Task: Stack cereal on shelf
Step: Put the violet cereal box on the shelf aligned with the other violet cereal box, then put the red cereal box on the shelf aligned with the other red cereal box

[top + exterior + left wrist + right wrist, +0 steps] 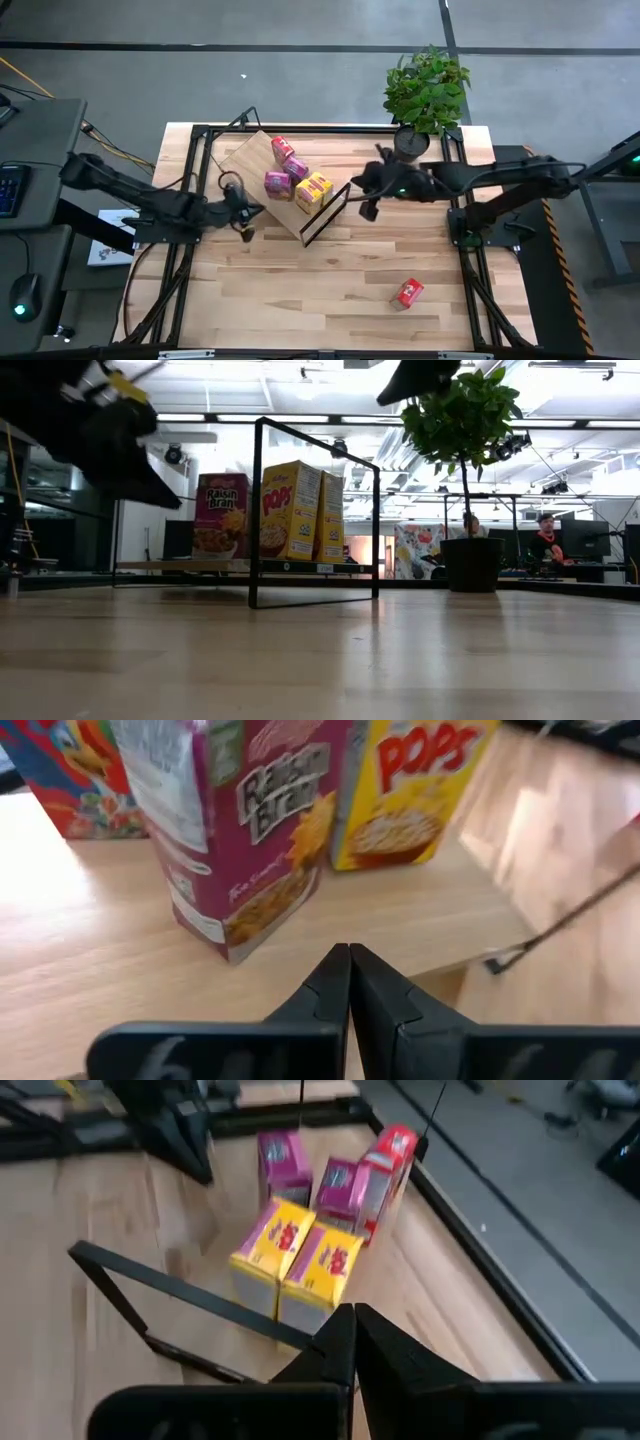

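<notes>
Five boxes already stand on the shelf [252,160]: two yellow boxes [313,191] by the wire frame [327,213], two pink-purple boxes [278,183] behind them, and one red box [283,149] at the back. The last red box [407,293] lies flat on the tabletop [300,290], well apart from the shelf, toward my right side. I judge the step in hand is nudging the near pink-purple box into line with my closed left gripper. My right gripper [368,210] hovers just beside the wire frame with its jaws pressed together and empty; my left gripper [245,232] sits at the shelf's near edge, jaws also closed on nothing. To fetch the last red box next, I would use the right arm, since it is nearer: spread the jaws first, come down over the box's narrow sides, and keep clear of the potted plant [425,95] and the frame when carrying it back.
</notes>
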